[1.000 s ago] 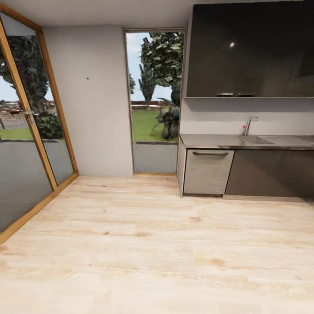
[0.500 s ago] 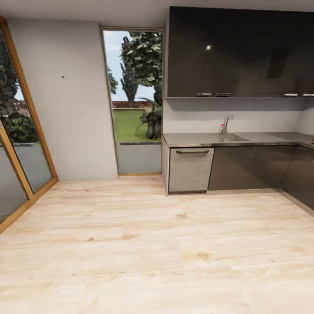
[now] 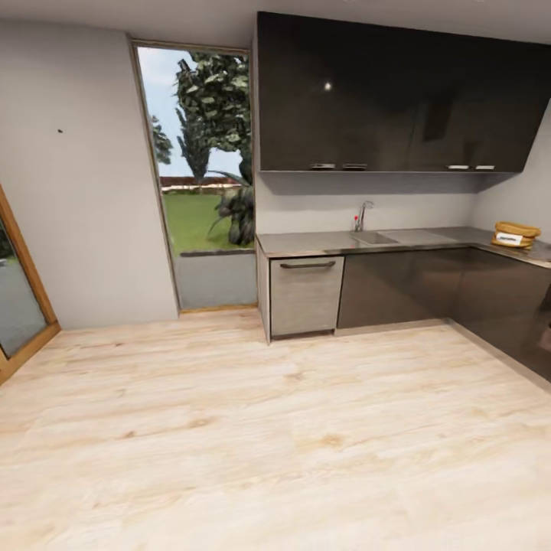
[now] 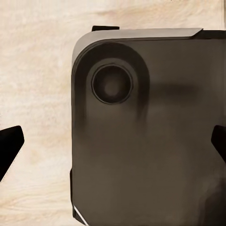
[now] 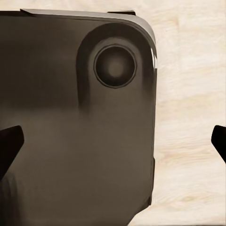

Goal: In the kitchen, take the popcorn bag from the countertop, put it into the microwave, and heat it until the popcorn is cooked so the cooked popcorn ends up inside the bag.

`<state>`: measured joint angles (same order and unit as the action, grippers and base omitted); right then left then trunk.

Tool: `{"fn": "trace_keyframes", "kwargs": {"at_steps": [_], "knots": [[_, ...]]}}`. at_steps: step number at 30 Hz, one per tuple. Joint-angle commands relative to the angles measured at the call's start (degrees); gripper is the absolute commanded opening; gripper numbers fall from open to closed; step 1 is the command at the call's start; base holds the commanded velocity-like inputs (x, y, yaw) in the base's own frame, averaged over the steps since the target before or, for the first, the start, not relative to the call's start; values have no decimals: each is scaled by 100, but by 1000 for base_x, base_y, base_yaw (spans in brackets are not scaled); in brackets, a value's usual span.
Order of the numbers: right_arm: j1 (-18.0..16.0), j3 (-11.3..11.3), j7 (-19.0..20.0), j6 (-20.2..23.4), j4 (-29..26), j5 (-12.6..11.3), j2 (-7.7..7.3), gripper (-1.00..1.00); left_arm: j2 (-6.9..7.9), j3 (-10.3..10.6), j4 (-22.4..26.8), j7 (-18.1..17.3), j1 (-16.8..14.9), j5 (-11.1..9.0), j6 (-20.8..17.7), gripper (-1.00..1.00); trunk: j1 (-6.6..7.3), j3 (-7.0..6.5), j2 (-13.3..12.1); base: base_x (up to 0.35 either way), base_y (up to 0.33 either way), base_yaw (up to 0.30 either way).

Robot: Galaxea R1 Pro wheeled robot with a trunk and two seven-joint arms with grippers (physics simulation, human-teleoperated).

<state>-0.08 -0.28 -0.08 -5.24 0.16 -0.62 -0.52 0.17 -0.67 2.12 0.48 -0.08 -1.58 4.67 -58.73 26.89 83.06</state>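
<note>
Item: popcorn bag (image 3: 516, 234), squat, brown, rolled rim, white label on its side. It sits on the table (image 3: 428, 239) at about 3 o'clock in the head view, near the room's right corner, well apart from the sink (image 3: 375, 238) and tap (image 3: 363, 214).

Surroundings, left to right: glazed wood-framed door (image 3: 19, 306) at 9 o'clock; pale wall (image 3: 73, 191); tall window (image 3: 203, 176) at 11 o'clock; steel appliance front (image 3: 305, 295) at the table's left end; dark lower cabinets (image 3: 405, 285) turning the corner at right; dark upper cabinets (image 3: 383, 96) at 1 o'clock.

Open room: wide plank floor (image 3: 252, 436) from 6 o'clock up to the cabinet fronts.

Left tool (image 4: 113, 146): tips at the frame's sides, spread wide, over a dark robot body panel (image 4: 150, 132).

Right tool (image 5: 113, 146): likewise wide.
</note>
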Motion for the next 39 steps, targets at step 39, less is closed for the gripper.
{"fn": "trace_keyframes", "kwargs": {"at_steps": [39], "knots": [[-1, -7, -1, -170, 2, 1, 26, 100, 2, -3, -1, 5, -1, -9, 20, 100, 0, 4, 2, 0, 0, -267]]}}
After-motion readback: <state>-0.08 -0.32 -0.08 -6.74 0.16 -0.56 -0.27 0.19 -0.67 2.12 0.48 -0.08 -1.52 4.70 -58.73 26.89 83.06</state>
